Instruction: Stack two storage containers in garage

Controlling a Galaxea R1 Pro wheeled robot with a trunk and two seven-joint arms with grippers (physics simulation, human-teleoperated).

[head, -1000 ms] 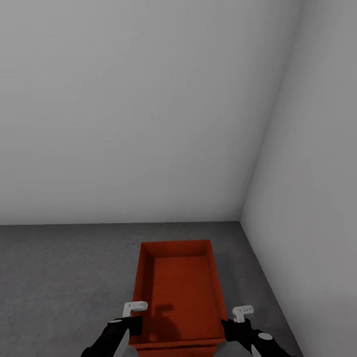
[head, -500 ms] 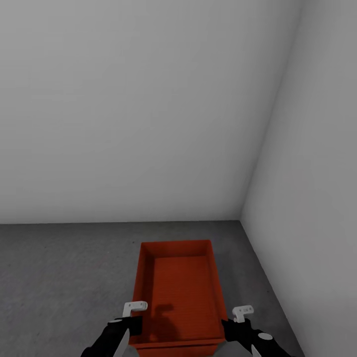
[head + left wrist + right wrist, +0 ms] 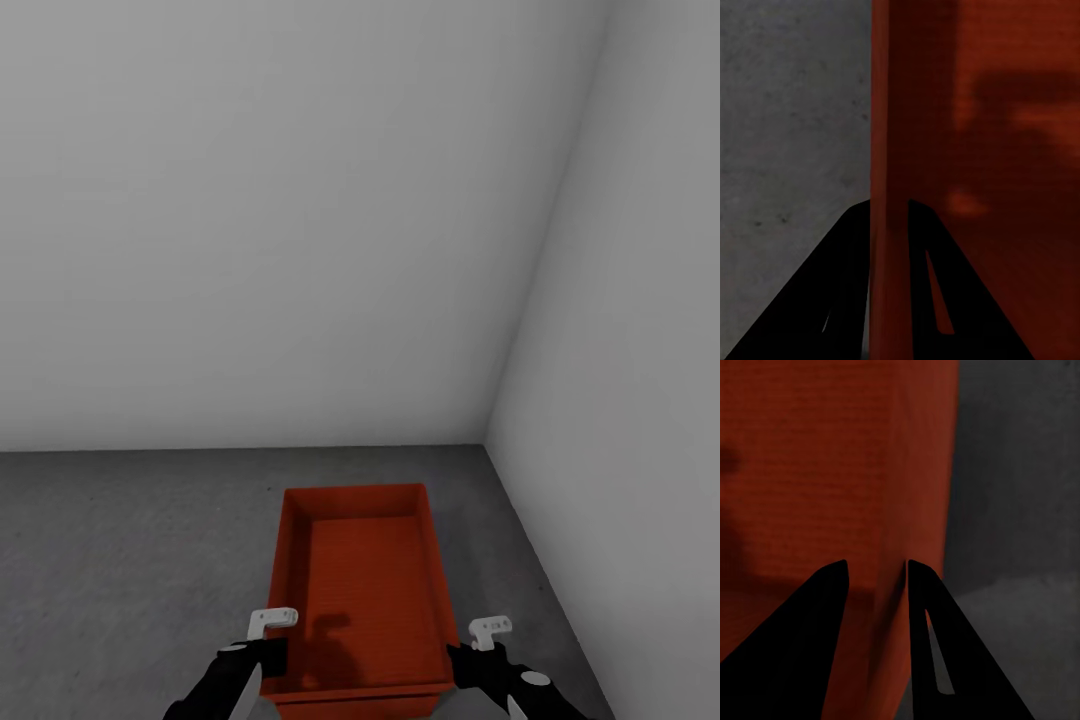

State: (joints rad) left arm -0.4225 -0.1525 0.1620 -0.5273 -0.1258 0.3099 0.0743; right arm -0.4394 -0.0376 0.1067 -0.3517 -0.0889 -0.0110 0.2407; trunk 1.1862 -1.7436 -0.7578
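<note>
Between both tools (image 3: 268, 655) (image 3: 462, 660), storage container (image 3: 360, 585), clamped, garage corner

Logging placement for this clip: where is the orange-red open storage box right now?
In the head view, the orange-red thin-walled storage box sits low and centre near the right wall, between left gripper and right gripper, each straddling a side wall.

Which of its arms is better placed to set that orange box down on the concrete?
Neither alone: the left pincer straddles one side wall of the storage container, the right pincer the opposite wall, so both should probably lower together onto the floor.
</note>
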